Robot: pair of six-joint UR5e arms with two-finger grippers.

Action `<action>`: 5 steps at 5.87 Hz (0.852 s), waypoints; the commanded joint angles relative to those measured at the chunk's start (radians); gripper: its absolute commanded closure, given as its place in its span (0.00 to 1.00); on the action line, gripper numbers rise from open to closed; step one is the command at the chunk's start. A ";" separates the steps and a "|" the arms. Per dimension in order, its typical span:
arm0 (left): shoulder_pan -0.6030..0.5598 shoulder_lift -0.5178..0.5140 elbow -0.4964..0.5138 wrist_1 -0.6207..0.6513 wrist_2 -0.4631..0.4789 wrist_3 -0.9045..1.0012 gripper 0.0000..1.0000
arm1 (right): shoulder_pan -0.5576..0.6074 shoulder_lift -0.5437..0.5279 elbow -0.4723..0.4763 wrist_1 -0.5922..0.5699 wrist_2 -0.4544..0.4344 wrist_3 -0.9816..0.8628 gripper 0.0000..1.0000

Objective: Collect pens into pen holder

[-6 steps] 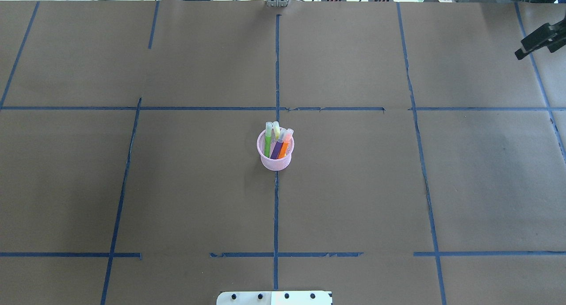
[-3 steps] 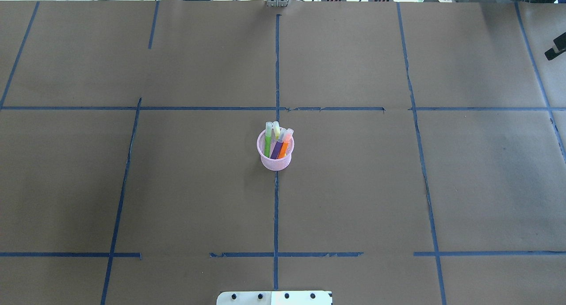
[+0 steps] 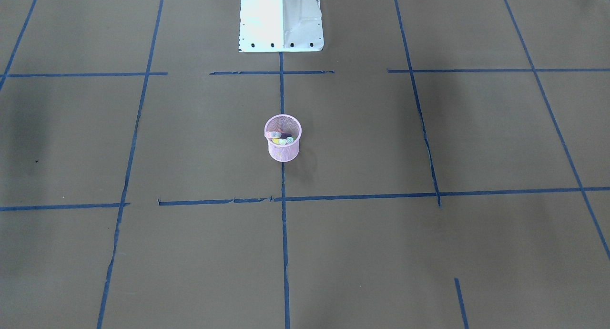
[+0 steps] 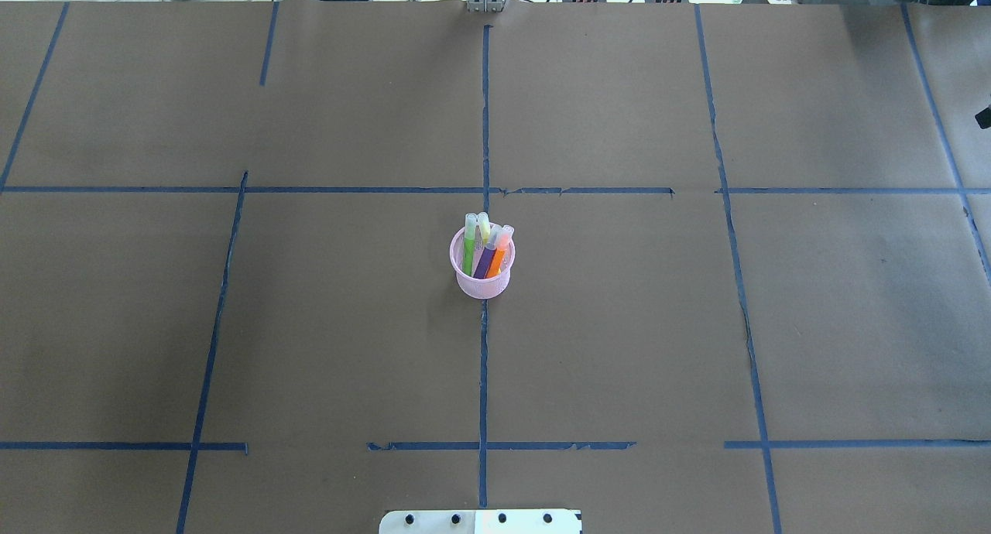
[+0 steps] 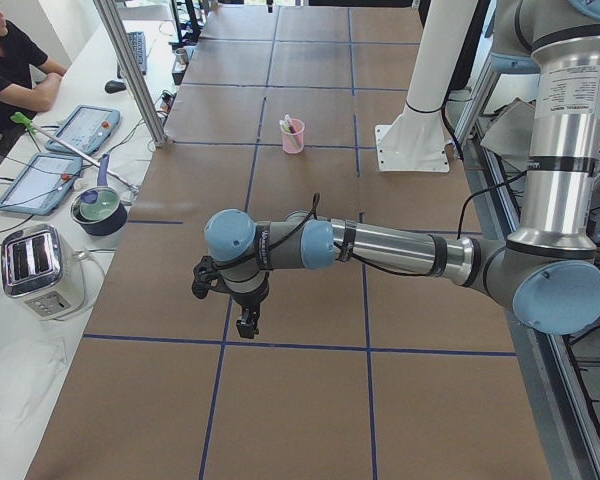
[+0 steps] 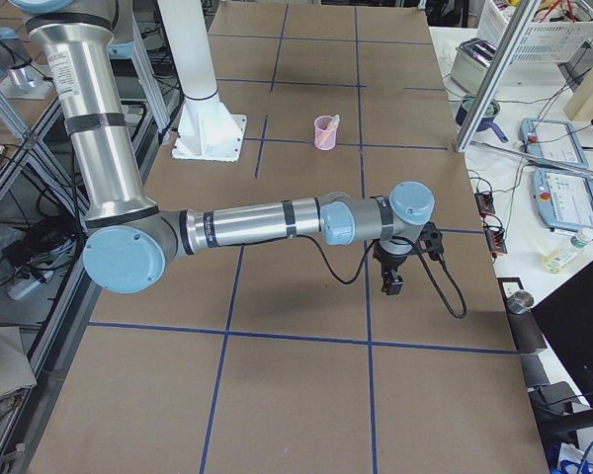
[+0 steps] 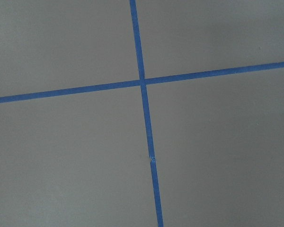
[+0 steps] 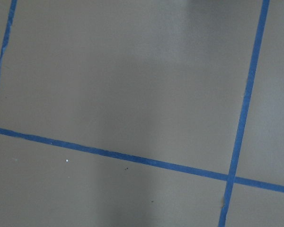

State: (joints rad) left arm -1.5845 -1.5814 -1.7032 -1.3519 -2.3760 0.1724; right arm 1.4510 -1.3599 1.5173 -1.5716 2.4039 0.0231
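The pink mesh pen holder (image 4: 481, 280) stands upright at the table's middle, on the centre tape line; it also shows in the front view (image 3: 283, 150). In it stand the green pen (image 4: 469, 249), yellow pen (image 4: 485, 227), purple pen (image 4: 486, 260) and orange pen (image 4: 499, 255), pale ends up. My left gripper (image 5: 247, 322) hangs over the table far to the cup's left. My right gripper (image 6: 391, 285) hangs far to its right; only a dark sliver shows at the overhead view's edge (image 4: 985, 118). I cannot tell whether either is open or shut. Both wrist views show only paper and tape.
The white robot base plate (image 4: 480, 521) sits at the near edge. Past the far edge are a toaster (image 5: 40, 268), a small pot (image 5: 98, 208), tablets (image 5: 83, 127), a metal post (image 5: 130, 72) and a seated operator (image 5: 8, 62). Blue tape lines cross the brown paper.
My right gripper has moved right and a little nearer, almost out of the overhead view. The cup and the pens have not moved.
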 commanded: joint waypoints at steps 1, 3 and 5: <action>0.000 0.030 -0.006 0.001 0.000 0.004 0.00 | 0.000 -0.042 0.007 -0.025 0.003 0.000 0.00; 0.000 0.037 0.003 -0.001 0.000 -0.002 0.00 | 0.000 -0.080 0.056 -0.030 0.003 0.000 0.00; 0.001 0.037 0.013 -0.004 0.001 -0.005 0.00 | 0.000 -0.087 0.057 -0.030 0.003 0.000 0.00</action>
State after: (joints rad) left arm -1.5836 -1.5451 -1.6932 -1.3552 -2.3751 0.1689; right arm 1.4512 -1.4437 1.5716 -1.6011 2.4068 0.0230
